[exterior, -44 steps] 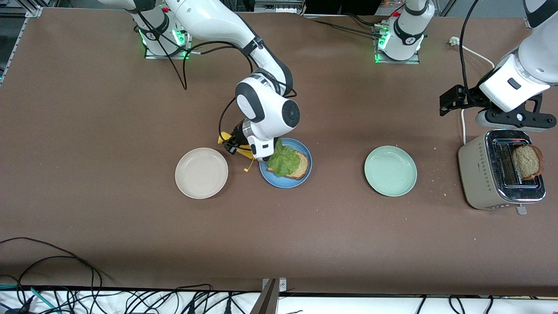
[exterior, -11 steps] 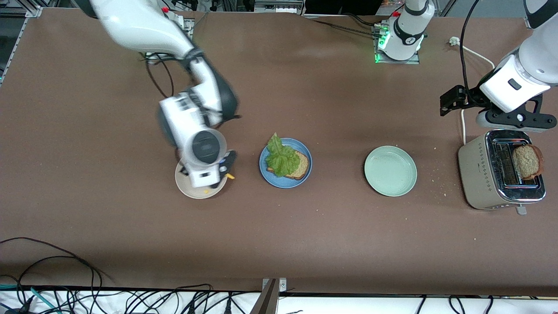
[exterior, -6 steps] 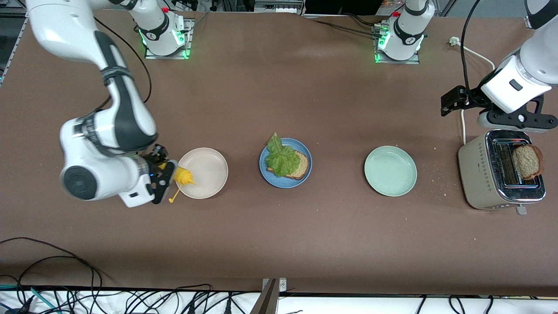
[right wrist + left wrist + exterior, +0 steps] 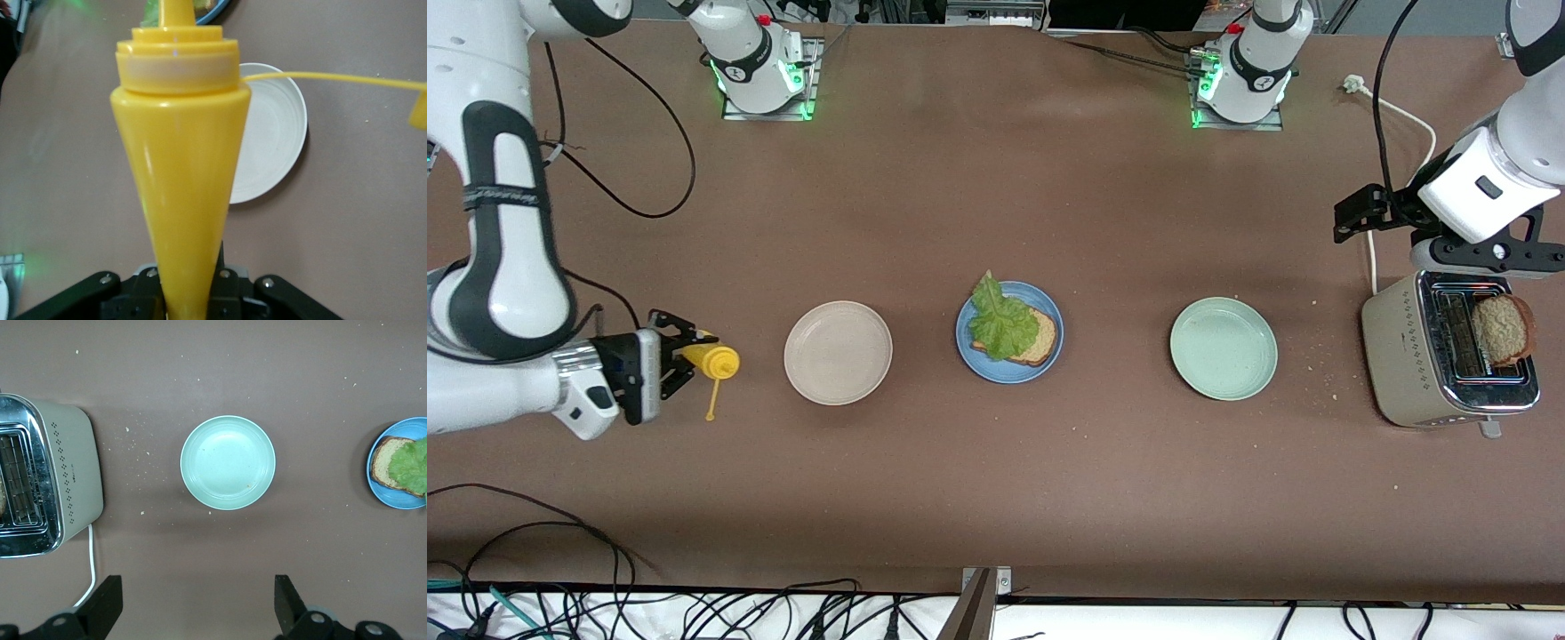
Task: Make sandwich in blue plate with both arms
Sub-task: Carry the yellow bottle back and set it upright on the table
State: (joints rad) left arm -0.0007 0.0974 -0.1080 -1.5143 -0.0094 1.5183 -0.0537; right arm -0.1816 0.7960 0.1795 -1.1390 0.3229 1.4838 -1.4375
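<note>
The right gripper, over the worktop's right-arm end, has its jaws pinching a yellow plastic squeeze bottle. At mid-worktop, the round blue plate holds brown bread under ruffled green lettuce. The left gripper waits above the silver toaster, jaws spread.

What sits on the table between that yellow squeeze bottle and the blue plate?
In the front view, only the cream-white plate lies between the yellow squeeze bottle, held in the right pincer, and the blue plate.
</note>
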